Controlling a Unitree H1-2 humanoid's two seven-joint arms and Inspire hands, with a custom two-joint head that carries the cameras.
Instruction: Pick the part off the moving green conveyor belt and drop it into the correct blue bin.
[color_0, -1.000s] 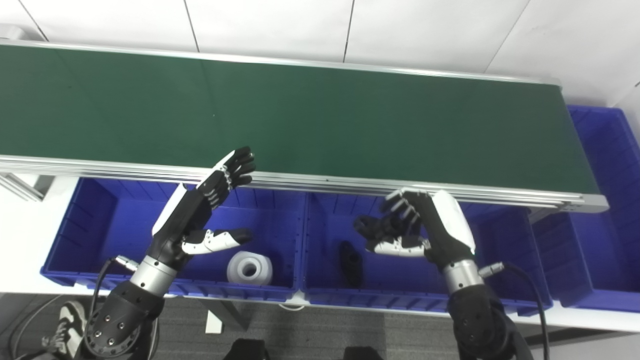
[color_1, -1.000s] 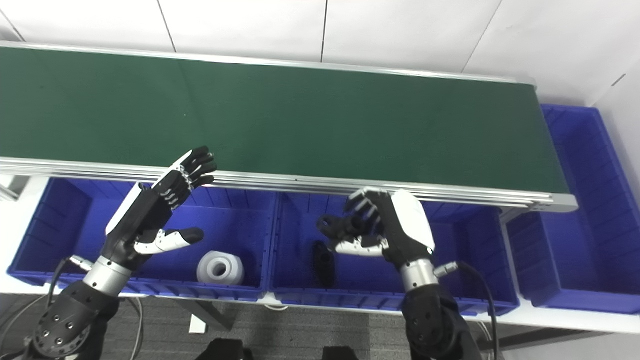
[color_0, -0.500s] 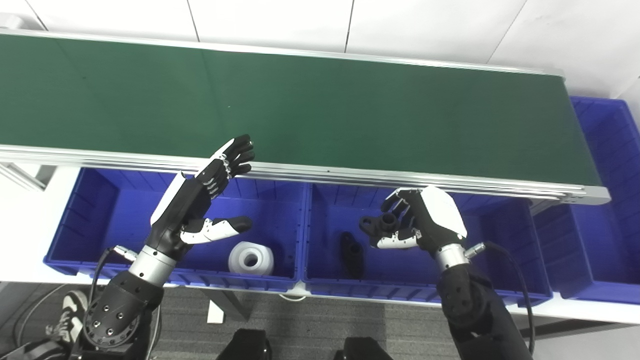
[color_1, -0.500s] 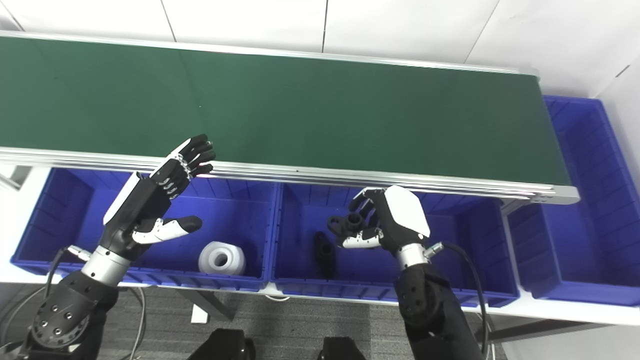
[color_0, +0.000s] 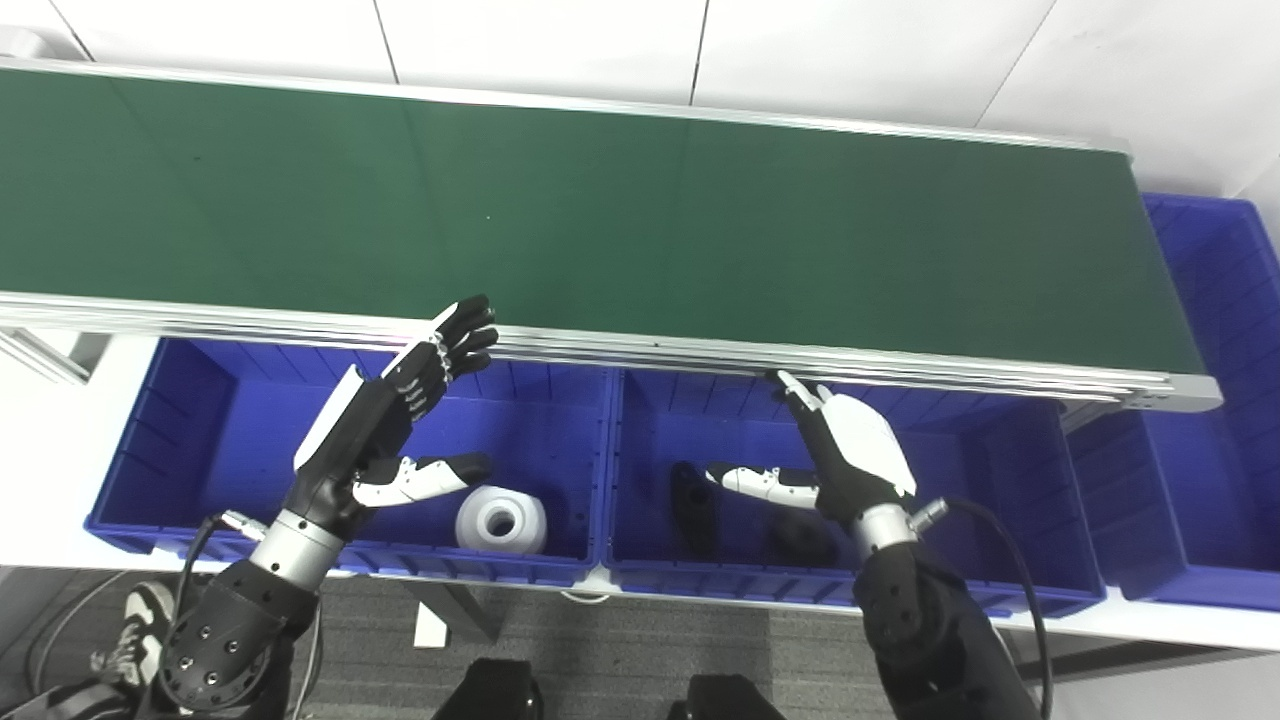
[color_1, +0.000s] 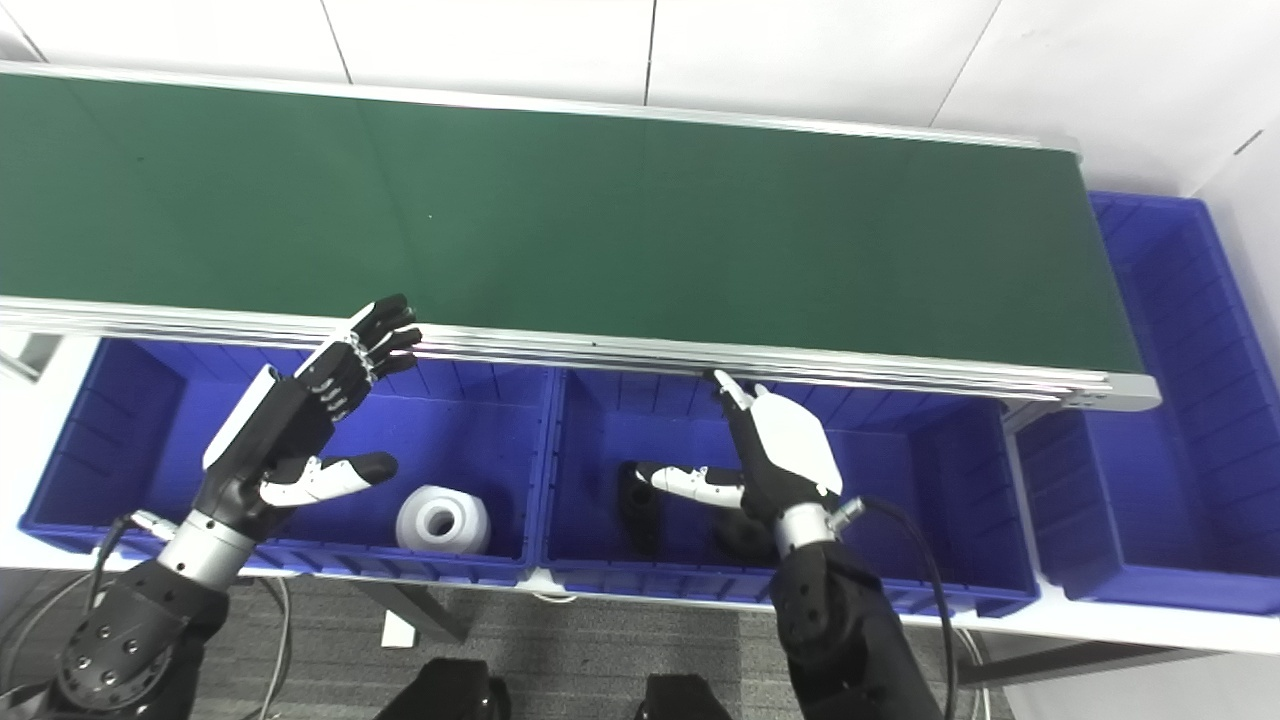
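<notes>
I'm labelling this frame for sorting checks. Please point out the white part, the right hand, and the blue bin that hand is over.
white part (color_0: 501, 522), left eye view, on its top face beside the bore.
right hand (color_0: 850, 455), left eye view, on its white back.
middle blue bin (color_0: 990, 470), left eye view, on bare floor.

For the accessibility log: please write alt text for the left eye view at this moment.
Both robot hands hang open over blue plastic bins below an empty green conveyor belt. The right hand is above the middle bin holding two black parts; the left hand is above the left bin holding a white round part.
</notes>
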